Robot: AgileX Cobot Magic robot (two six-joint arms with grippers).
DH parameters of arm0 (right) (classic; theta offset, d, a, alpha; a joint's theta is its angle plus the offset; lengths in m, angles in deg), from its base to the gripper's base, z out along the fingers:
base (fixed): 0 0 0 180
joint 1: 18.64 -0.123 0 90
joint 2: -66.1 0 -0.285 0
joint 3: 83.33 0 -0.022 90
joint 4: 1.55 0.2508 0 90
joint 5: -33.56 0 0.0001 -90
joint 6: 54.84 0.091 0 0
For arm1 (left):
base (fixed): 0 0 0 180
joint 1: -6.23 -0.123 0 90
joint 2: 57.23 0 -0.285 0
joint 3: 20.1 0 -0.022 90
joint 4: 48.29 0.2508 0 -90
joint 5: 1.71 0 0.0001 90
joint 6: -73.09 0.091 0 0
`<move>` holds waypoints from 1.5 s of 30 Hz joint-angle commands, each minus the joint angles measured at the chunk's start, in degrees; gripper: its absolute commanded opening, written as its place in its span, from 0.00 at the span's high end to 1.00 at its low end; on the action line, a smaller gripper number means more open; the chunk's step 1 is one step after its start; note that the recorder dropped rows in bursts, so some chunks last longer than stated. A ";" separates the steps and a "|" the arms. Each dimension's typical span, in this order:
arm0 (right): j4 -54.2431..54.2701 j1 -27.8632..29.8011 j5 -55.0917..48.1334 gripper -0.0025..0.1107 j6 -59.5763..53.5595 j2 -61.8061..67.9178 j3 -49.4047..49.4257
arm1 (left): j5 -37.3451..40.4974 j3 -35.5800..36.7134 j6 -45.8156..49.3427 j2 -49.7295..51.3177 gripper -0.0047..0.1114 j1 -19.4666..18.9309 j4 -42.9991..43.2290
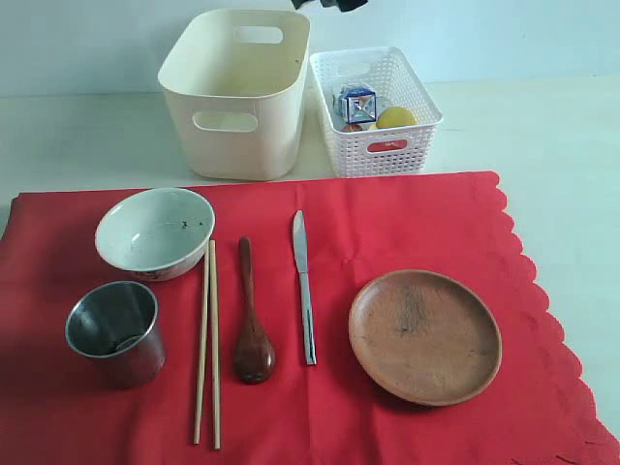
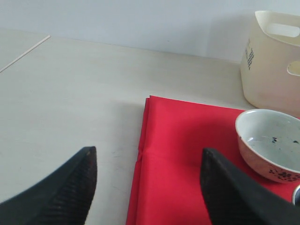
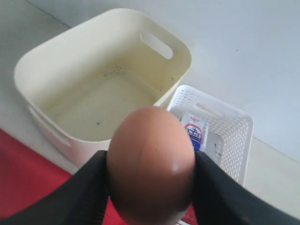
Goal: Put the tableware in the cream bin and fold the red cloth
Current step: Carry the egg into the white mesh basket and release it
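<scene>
Egg point(image 3: 150, 154) clamped in right hand point(image 3: 151, 187); cream bin point(image 3: 65, 65) just beyond.

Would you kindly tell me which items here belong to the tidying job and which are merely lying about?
Job: ceramic bowl, steel cup, chopsticks, wooden spoon, knife, brown plate, cream bin, red cloth, white basket, egg.
Lying about: milk carton, lemon.

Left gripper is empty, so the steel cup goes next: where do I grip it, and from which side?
Take the steel cup by its rim from straight above, one gripper finger inside, one outside. It stands upright with its mouth open. Pinch the wall facing away from the chopsticks, where the red cloth is bare.
</scene>
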 commanded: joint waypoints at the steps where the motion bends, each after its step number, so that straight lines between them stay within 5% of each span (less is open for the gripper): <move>1: -0.09 3.57 2.89 0.98 3.57 4.87 -2.50 | -0.36 -0.02 0.32 -0.35 0.43 -0.08 0.27; 14: 5.61 10.96 9.97 0.98 7.37 16.63 -3.48 | -0.36 -0.02 0.32 -0.35 0.43 -0.08 0.27; 32: 14.97 11.40 16.36 0.97 7.29 26.39 -3.48 | -0.36 -0.02 0.32 -0.35 0.43 -0.08 0.27; 45: 14.97 11.40 16.23 0.47 7.29 26.19 -3.48 | -0.36 -0.02 0.32 -0.35 0.43 -0.08 0.27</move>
